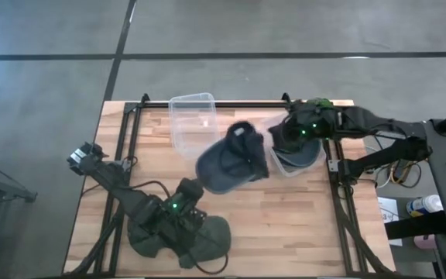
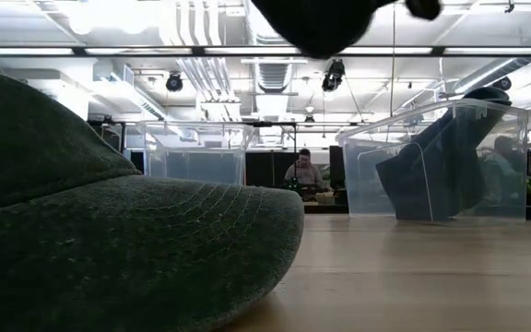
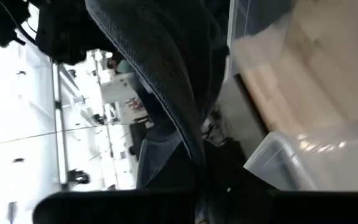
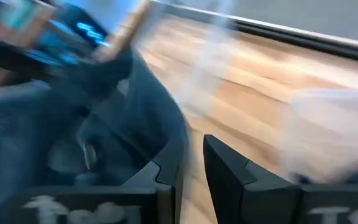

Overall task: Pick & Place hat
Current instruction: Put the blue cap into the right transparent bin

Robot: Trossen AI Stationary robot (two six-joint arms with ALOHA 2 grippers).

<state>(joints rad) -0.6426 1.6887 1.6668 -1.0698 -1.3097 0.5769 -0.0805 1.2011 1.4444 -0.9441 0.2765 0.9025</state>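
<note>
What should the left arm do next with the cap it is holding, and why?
Probably carry it a little farther over the empty clear bin, then lower. The left gripper holds the navy cap lifted off the table, only partly above that bin's near corner. The other bin, by the right gripper, already holds a blue cap.

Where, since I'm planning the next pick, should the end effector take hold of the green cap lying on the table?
Probably the brim of the green cap: it is thin and juts out past the bulky crown, so fingers can straddle it. Come at its free edge, over the open table. The left end effector is busy holding the blue cap.
</note>
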